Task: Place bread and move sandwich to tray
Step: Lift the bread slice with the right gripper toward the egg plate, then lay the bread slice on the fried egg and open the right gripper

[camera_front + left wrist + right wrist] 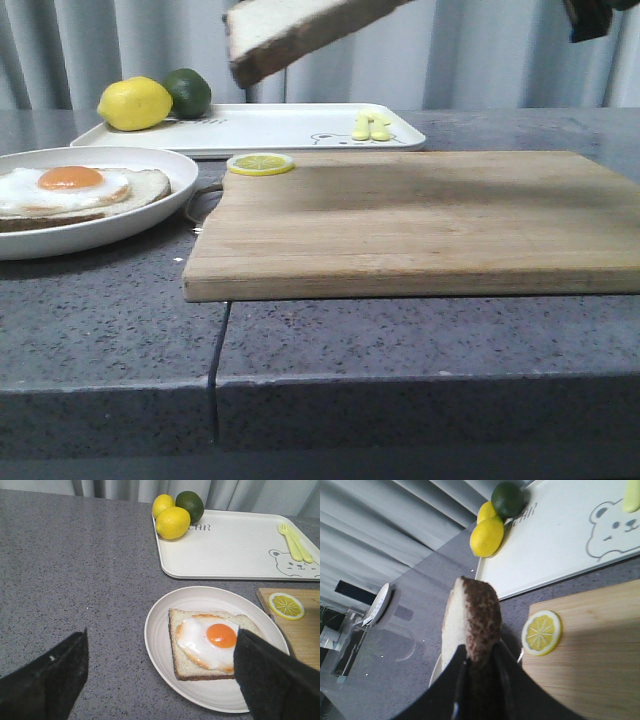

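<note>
My right gripper [479, 662] is shut on the bread [472, 617], a pale slice with dark brown crust, held edge-on. In the front view the bread [295, 30] hangs high over the far left part of the cutting board, tilted. The sandwich [70, 192], bread with a fried egg, lies on a round white plate [150, 222] at the left; it also shows in the left wrist view [207, 642]. My left gripper [160, 680] is open and empty above the plate's near side. The white tray [280, 128] lies at the back.
A wooden cutting board [420, 220] fills the middle and right, with a lemon slice [260, 163] at its far left corner. Two lemons [134, 103] and a dark green fruit sit on the tray's left end, yellow cutlery [370, 126] at its right.
</note>
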You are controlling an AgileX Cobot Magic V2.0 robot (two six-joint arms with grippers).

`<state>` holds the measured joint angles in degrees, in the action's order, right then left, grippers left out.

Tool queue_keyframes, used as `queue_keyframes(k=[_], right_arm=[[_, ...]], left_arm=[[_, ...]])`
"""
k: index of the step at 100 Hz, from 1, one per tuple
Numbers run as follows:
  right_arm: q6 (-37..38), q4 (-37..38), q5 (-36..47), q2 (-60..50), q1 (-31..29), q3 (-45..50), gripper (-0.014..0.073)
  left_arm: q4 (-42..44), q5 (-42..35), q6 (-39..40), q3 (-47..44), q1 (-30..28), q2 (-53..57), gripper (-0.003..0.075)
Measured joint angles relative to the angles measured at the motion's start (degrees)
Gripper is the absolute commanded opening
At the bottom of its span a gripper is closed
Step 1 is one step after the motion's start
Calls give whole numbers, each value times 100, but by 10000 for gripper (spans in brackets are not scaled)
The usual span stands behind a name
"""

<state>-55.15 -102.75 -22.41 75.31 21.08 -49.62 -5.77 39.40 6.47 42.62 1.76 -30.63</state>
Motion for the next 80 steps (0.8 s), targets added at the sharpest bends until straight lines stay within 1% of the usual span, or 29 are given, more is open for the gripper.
queue_keyframes(k=[29,62,80], right_arm=[[389,-23,156,1157,894,-1120,-109],[1193,-109,1271,2257,1908,-2079,-109],[1412,-135,1551,2698,2269,-2417,-109]], left_arm=[[0,0,0,0,0,0,557],[0,0,0,0,0,0,557],[0,0,0,0,0,0,557]])
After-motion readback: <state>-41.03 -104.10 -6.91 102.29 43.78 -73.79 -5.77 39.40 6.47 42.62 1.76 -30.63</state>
